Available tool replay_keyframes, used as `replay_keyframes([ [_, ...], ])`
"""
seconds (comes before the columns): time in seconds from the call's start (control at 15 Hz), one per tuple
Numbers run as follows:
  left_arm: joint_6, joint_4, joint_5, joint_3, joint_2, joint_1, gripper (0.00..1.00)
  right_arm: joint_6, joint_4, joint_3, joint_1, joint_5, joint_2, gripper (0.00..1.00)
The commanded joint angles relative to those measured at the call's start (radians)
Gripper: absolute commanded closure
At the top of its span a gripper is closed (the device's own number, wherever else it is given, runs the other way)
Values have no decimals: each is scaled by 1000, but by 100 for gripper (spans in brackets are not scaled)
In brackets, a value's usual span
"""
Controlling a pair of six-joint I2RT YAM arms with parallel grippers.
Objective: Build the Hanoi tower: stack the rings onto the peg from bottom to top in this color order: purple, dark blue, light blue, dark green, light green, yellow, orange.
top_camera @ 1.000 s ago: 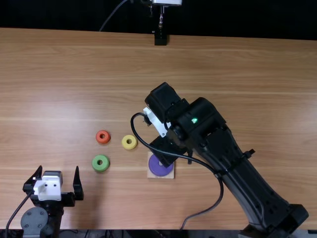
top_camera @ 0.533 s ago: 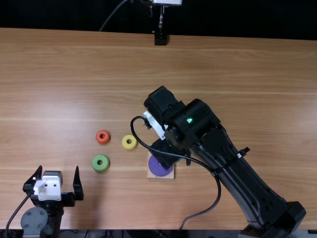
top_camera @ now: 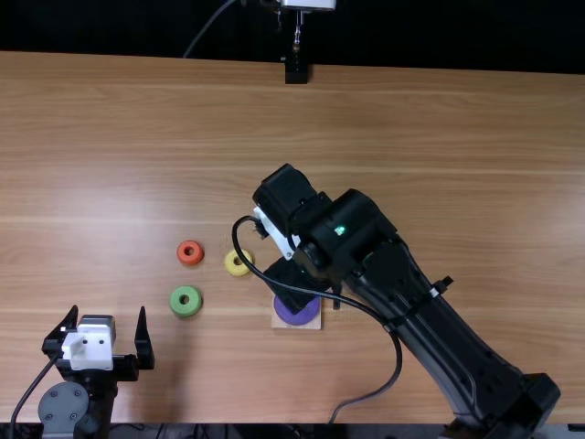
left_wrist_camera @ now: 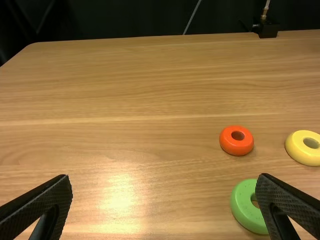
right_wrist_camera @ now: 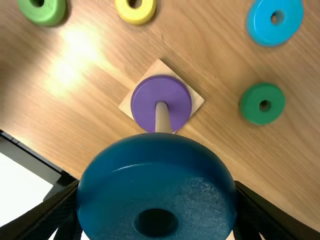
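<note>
Top view: right gripper (top_camera: 294,273) has shifted leftward, pinching the dark blue ring (right_wrist_camera: 156,185); left gripper (top_camera: 108,313) stands spread.

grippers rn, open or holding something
Left gripper: open, holding nothing.
Right gripper: closed on the dark blue ring, one finger on either side.

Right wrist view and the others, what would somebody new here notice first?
Probably the dark blue ring, held by the right gripper and looming large in the right wrist view. Past it, the purple ring sits around the peg. The orange ring also stands out on the table in the left wrist view.
</note>
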Motion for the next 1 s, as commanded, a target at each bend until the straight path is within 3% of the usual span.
replay_keyframes([
  [0.0, 2, -66, -3, -107, -11, 8, 0, 7, 4, 3, 15, 2, -1, 100],
  [0.87, 2, -66, -3, -107, -11, 8, 0, 3, 4, -38, 4, 5, 45, 100],
  [0.93, 2, -66, -3, -107, -11, 8, 0, 3, 4, -44, 4, 9, 45, 90],
])
